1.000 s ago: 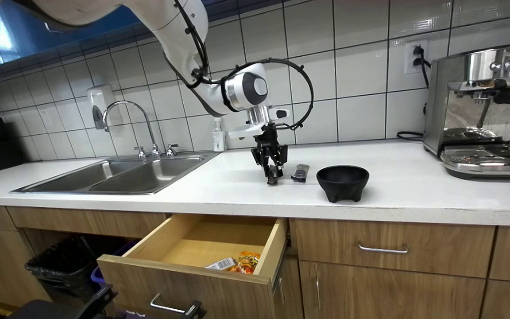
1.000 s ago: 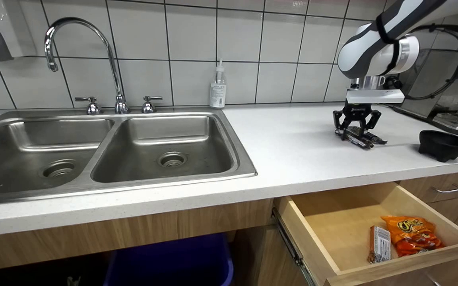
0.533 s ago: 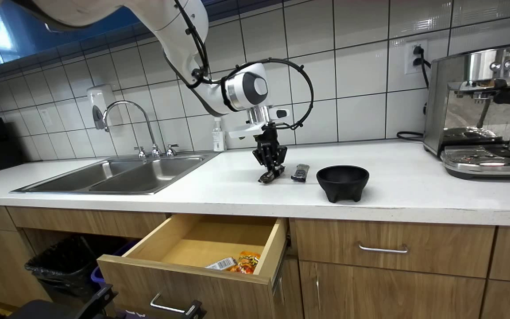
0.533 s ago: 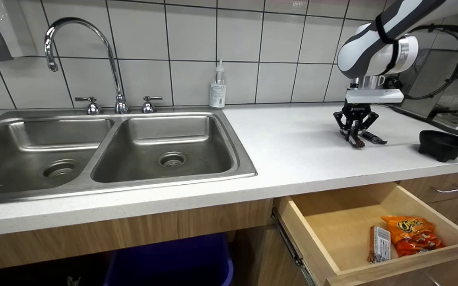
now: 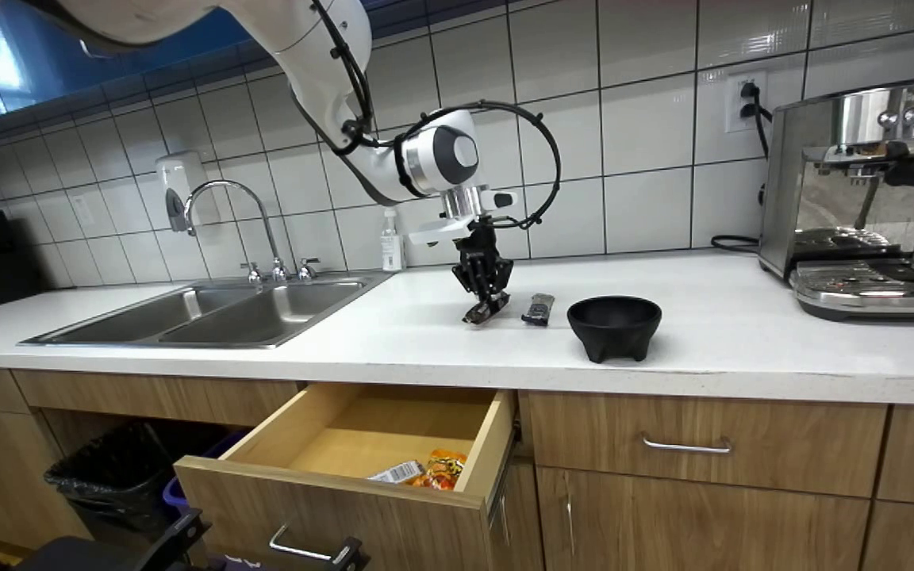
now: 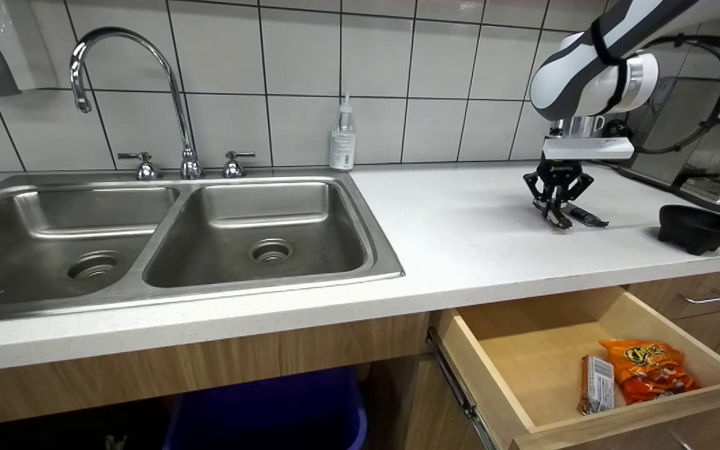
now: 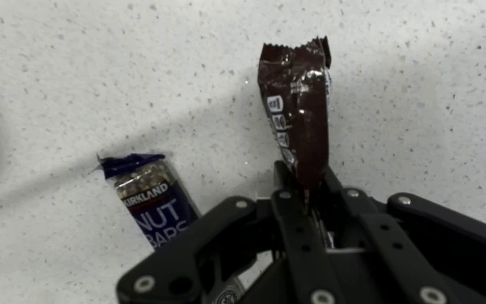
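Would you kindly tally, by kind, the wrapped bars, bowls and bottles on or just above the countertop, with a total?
Wrapped bars: 2, a brown bar held in the claw and a nut bar lying on the countertop
Bowl: 1, black
Bottle: 1, by the tiled wall
Total: 4
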